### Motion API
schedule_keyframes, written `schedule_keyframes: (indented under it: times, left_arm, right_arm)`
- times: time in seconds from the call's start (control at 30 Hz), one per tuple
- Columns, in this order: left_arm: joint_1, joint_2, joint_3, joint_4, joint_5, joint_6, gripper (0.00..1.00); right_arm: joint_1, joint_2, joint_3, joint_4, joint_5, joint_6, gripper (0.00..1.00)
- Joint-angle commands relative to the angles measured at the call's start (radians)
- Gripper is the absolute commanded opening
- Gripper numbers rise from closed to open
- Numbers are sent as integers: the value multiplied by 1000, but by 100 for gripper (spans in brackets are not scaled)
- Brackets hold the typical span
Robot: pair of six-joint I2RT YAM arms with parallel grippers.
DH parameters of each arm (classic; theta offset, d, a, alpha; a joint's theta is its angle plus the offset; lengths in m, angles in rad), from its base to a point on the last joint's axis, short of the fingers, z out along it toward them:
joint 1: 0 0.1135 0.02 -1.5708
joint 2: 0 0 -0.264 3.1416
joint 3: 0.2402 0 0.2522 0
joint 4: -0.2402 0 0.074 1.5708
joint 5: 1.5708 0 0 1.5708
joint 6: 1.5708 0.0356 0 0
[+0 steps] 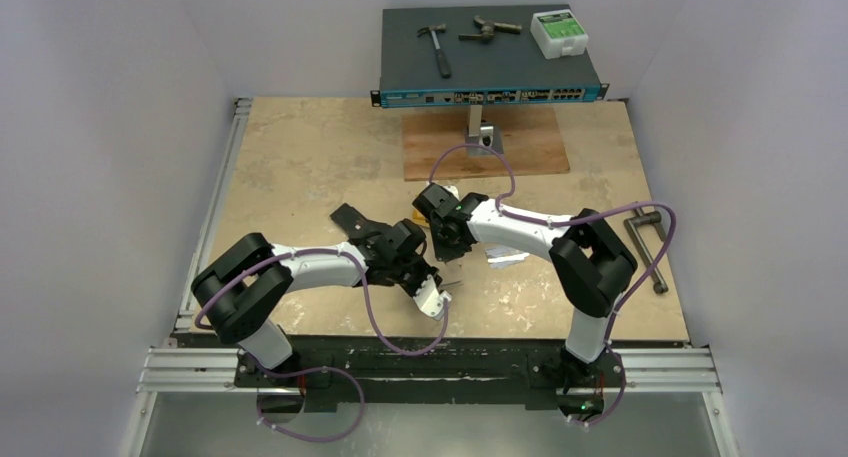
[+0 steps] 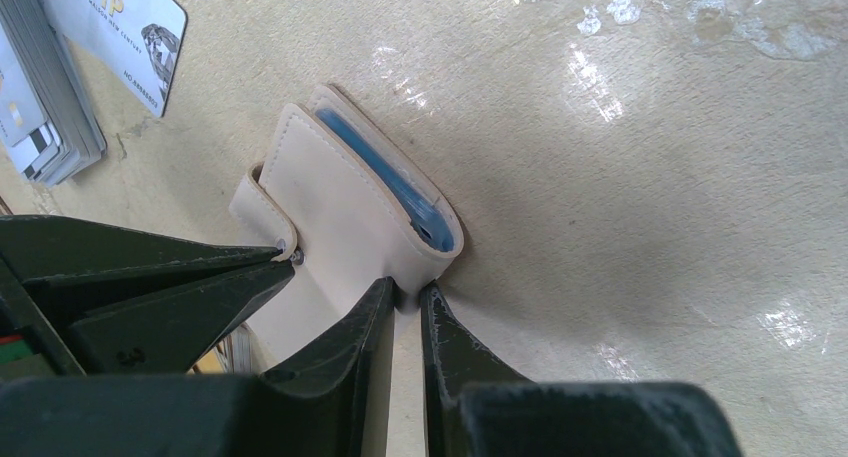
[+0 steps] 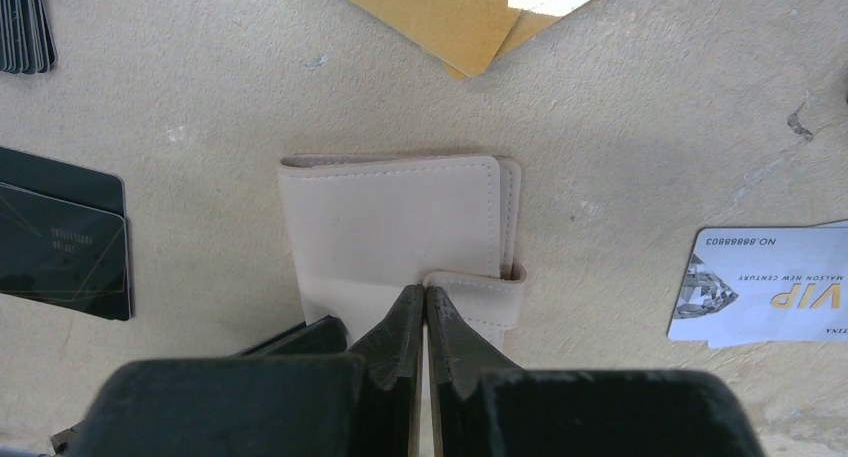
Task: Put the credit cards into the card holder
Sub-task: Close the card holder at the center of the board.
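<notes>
While the holder [image 3: 390, 227] lies folded shut on the counter [image 3: 650, 127], both pincers meet over it near the counter's middle

The right pincer [image 3: 425, 302] has its fingers nearly shut, with the thin end of the holder's tab pinched between them. Their tips rest at the snap end of the tab [image 3: 480, 292], which wraps round the holder's edge

The left pincer [image 2: 408, 322] stands narrow, its fingers either side of the holder's corner, pinching the pale cover between them. In the left wrist view a blue pocket [image 2: 390, 182] shows along the holder's open edge

The cards lie loose on the counter around the holder, none touching it:
- gold cards [image 3: 460, 12] lie overlapping beyond its far edge
- a silver VIP card [image 3: 770, 282] lies to one side, with another card's edge peeping from under it
- two dark cards [image 3: 60, 232] overlap on the other side
- a dark stack [image 3: 20, 22] lies further off on that same side

At the counter's far edge sits a switch [image 1: 490, 57] with a hammer [image 1: 435, 49] lying on top
</notes>
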Motion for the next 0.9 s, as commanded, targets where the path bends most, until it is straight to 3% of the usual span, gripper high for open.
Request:
schedule_keyframes:
  times: [0.0, 0.47, 0.87]
  left_arm:
    - [8, 9, 8, -32, -2, -25, 11]
    - [8, 6, 11, -24, -7, -36, 11]
    - [13, 9, 10, -11, -29, -42, 10]
  right_arm:
    - [7, 55, -28, -1, 6, 5, 0]
    - [32, 122, -29, -12, -3, 2, 0]
    - [109, 14, -238, 66, 73, 169, 0]
